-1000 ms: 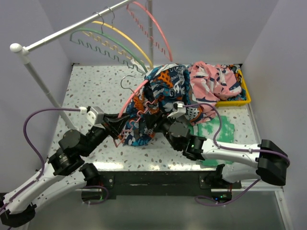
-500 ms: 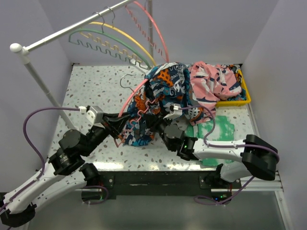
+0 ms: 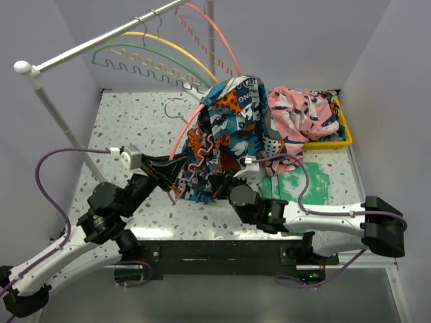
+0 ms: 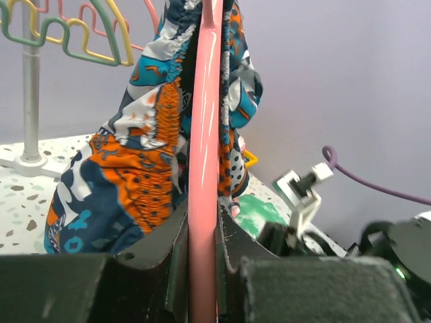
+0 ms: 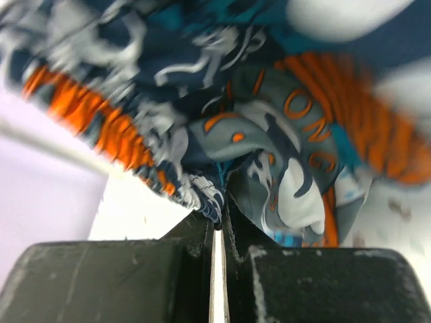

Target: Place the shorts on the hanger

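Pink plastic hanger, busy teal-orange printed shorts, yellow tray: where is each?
Pink plastic hanger (image 4: 204, 168), left wrist view, its arched bar.
Busy teal-orange printed shorts (image 3: 232, 121), top view, draped fabric's middle.
Yellow tray (image 3: 345, 128), top view, right rim.

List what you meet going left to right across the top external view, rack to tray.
Rack pole's white end cap → left gripper, clamped on the hanger → shorts → pink-white-navy garment → yellow tray's exposed rim.

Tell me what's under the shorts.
The hanger goes under the shorts; part of its pink arch and zigzag bar show beside them. The rest is covered by fabric.
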`<state>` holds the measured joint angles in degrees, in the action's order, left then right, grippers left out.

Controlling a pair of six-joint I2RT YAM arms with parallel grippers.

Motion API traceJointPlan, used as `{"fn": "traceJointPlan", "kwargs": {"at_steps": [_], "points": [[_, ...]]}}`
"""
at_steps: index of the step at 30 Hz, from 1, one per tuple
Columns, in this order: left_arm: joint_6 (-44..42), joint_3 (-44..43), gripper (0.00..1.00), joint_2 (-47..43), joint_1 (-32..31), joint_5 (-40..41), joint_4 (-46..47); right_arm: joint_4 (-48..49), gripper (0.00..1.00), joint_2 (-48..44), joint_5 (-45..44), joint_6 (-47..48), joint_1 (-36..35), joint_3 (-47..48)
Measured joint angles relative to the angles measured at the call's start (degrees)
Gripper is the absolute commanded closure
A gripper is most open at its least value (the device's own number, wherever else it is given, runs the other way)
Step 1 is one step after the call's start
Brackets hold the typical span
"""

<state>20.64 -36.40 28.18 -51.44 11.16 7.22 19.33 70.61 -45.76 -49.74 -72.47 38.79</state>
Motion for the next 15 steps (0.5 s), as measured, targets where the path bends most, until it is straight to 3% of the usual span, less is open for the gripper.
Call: {"fn": "traceJointPlan", "kwargs": {"at_steps": [7, 15], "points": [[4.5, 6.6, 1.0, 6.2, -0.1, 1.0, 13.3, -17.2, 1.0, 0.3, -4.7, -6.0, -14.3, 5.5], [9.2, 13.3, 1.0, 11.2, -1.0, 5.0, 27.7, -31.1, 1.0, 3.4, -10.0, -14.1, -19.7, 10.3]]}}
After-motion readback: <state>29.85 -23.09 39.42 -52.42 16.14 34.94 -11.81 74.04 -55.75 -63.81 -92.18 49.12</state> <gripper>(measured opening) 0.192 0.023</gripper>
